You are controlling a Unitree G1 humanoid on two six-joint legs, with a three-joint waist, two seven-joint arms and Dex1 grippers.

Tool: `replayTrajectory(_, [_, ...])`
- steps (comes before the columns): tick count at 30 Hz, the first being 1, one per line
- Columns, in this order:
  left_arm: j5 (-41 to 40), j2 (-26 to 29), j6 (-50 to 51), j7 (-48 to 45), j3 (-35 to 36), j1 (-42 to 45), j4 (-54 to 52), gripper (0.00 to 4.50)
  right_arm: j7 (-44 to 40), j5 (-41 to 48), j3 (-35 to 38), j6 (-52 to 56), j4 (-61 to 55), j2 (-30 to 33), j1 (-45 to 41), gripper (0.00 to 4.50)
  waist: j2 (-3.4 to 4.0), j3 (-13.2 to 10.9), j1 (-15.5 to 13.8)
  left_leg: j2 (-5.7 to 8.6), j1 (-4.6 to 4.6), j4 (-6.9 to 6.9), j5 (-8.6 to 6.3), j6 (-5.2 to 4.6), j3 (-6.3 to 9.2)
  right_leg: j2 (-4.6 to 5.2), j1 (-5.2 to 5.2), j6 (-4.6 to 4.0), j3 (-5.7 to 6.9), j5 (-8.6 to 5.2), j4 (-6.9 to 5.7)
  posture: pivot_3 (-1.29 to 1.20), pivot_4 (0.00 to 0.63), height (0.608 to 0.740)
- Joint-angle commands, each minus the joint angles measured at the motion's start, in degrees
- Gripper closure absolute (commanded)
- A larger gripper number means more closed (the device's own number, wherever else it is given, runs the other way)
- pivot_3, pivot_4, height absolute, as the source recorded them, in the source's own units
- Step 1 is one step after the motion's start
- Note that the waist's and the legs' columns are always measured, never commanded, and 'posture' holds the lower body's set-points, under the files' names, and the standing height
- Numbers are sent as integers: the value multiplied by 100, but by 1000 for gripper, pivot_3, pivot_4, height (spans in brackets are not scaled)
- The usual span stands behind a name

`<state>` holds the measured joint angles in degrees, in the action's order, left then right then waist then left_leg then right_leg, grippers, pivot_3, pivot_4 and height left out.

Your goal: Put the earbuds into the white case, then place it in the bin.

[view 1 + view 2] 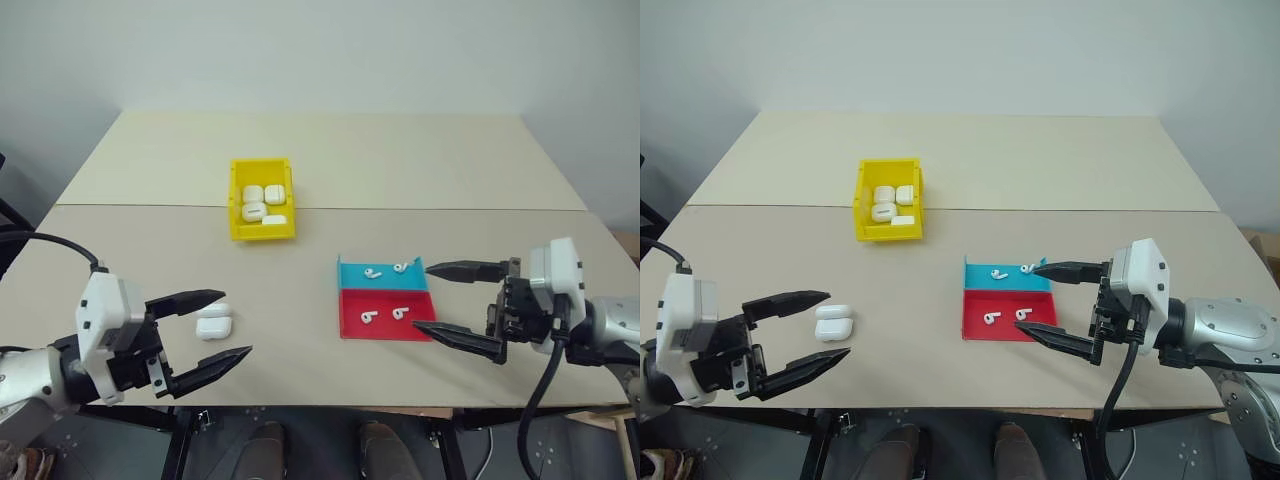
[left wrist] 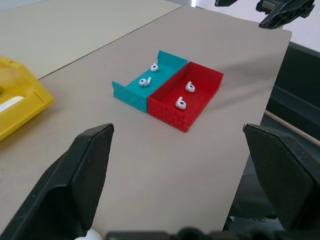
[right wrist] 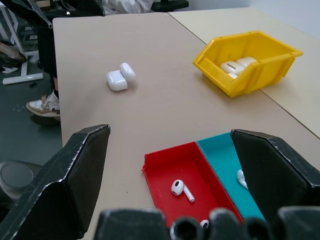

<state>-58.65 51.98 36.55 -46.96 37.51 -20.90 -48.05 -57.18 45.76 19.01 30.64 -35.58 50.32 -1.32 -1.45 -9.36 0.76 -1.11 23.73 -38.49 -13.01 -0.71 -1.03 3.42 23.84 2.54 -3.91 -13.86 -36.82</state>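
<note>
Both grippers spread wide, empty, before pickup.
White case [image 1: 213,322] lies lid-open lower left between left gripper [image 1: 216,331] fingers; earbuds [image 1: 384,292] in tray [image 1: 385,325] beside right gripper [image 1: 452,302]; bin [image 1: 261,234] upper centre.

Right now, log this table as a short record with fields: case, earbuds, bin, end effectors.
white case: lid open, on the table between the left end effector's fingers, not gripped
earbuds: four in the tray, two in the blue half, two in the red half
bin: yellow, farther back on the table, already holds several white cases
right end effector: open, beside the tray, holding nothing
left end effector: open
</note>
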Motion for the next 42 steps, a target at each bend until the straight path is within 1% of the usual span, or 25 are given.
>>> replayTrajectory(1, [-66,54,-44,-4,118,61,-70,0,0,12,117,-111,-91,62,-69,26,0,0,1,0,0,0,0,0,0,0,0,0,0,0,0,0,150,740])
replayTrajectory(11, [-71,145,68,210,147,193,59,0,23,-10,64,-150,-76,13,-95,26,0,0,-1,0,0,0,0,0,0,0,0,0,0,0,0,0,150,740])
replayTrajectory(14, [-98,624,496,302,173,389,290,0,49,-4,27,-137,-47,3,-139,26,0,0,0,0,-1,0,0,0,1,-2,0,0,0,0,-2,0,150,740])
replayTrajectory(15, [53,803,546,299,172,467,321,0,57,-16,0,-140,-24,-3,-173,26,0,0,-1,0,-3,0,0,0,0,-1,-1,0,0,0,-4,0,150,740])
replayTrajectory(17, [200,991,578,329,134,653,411,0,73,-43,-49,-147,25,-11,-245,26,0,0,0,1,-3,0,0,0,-1,-1,-1,1,0,-1,-1,0,150,740])
replayTrajectory(19, [228,1260,852,403,87,805,491,0,108,-90,-81,-161,47,-22,-298,26,-2,-1,0,1,-2,1,0,0,-3,0,0,1,-1,-1,2,0,150,740])
replayTrajectory(21, [769,1363,697,471,-56,870,428,0,108,-64,-58,-130,69,4,-353,26,-3,-1,0,0,0,7,0,0,-2,-1,4,0,0,-1,3,0,150,740])
replayTrajectory(23, [849,1849,1202,461,-122,922,434,0,121,-41,-40,-103,77,24,-375,26,-7,-3,0,2,0,14,0,0,-8,1,11,-1,-5,-2,-1,0,150,740])
replayTrajectory(25, [311,2610,2288,504,-277,1178,648,0,161,-17,-29,-71,35,24,-361,26,-9,-4,3,1,1,15,0,1,-7,-1,14,-2,-4,-2,-4,0,150,740])
replayTrajectory(27, [-136,3007,2995,689,-482,1508,848,0,200,14,-26,-37,-10,15,-337,26,-10,-5,9,1,1,15,0,0,-9,0,16,-1,-5,-3,-5,0,150,740])
replayTrajectory(29, [-67,3146,3115,699,-679,1698,894,0,234,8,-50,-45,-37,-8,-307,26,-9,-5,9,2,0,16,0,0,-10,2,16,3,-7,-5,-5,0,150,740])
replayTrajectory(31, [-96,3205,3443,875,-846,1913,1027,0,276,26,-64,-42,-70,-21,-284,26,-11,-5,18,1,1,19,0,0,-10,-1,20,2,-6,-5,-7,0,150,740])
replayTrajectory(33, [36,3576,3676,787,-1234,2066,1232,0,297,40,-56,-51,-97,-22,-253,26,-14,-8,26,1,1,21,0,1,-11,-1,24,0,-7,-6,-10,0,150,740])
replayTrajectory(35, [-56,3658,3994,906,-1527,2348,1449,0,310,43,-57,-69,-102,-27,-240,26,-14,-8,22,2,1,21,0,1,-11,-1,23,-1,-6,-6,-14,0,150,740])
replayTrajectory(38, [-229,4010,4354,715,-2090,2763,1605,0,355,4,-120,-104,-98,-74,-256,26,-19,-9,18,2,1,21,1,1,-13,-1,24,-1,-8,-6,-14,0,150,740])
replayTrajectory(39, [-339,3902,4528,786,-2168,2971,1703,0,364,-4,-147,-117,-106,-96,-254,26,-18,-9,18,3,1,21,1,1,-13,-1,23,-1,-7,-6,-15,0,150,740])
replayTrajectory(40, [-459,3832,4846,831,-2411,3301,1863,0,373,-5,-176,-127,-119,-119,-250,26,-18,-9,15,4,1,21,1,1,-15,1,23,0,-8,-6,-13,0,150,740])
replayTrajectory(42, [-539,3460,5405,1101,-2690,3888,2105,0,384,-2,-227,-139,-148,-163,-246,26,-19,-10,8,3,2,21,1,1,-15,-1,24,1,-8,-7,-14,0,150,740])
